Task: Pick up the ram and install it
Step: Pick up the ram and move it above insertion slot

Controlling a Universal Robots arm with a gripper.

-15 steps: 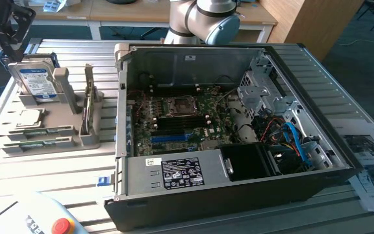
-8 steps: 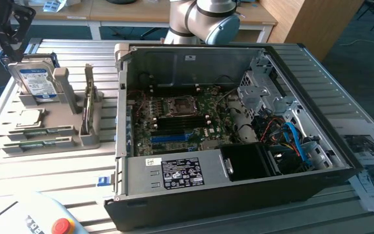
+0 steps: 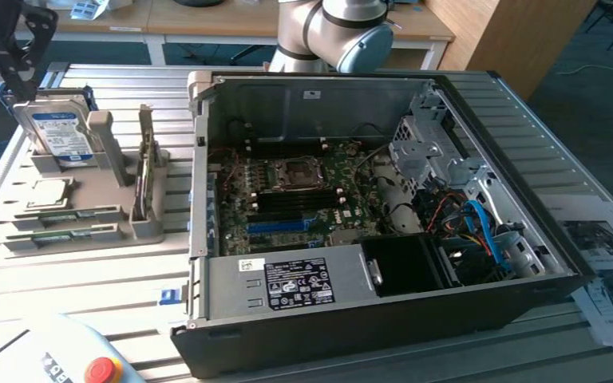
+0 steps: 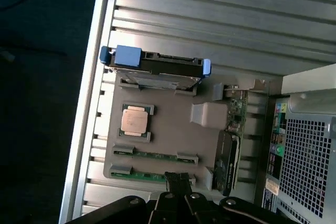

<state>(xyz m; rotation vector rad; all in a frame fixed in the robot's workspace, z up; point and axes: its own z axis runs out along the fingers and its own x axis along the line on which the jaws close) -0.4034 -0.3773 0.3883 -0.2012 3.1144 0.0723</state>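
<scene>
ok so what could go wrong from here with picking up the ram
The gripper is shut and empty above the thin green ram stick; lowered like that, it would probably press on the board instead of straddling it.
A second green stick lies close beside it in the grey plastic holder, so the gripper could snag it.
The upright hard drive with blue rails and the dark card on edge stand on the same holder; the arm might clip them.

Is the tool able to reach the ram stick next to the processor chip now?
Probably yes: the ram stick lies uncovered in the grey holder, nothing stands above it, and the tool hangs over the holder. Its jaws are shut, though.
</scene>
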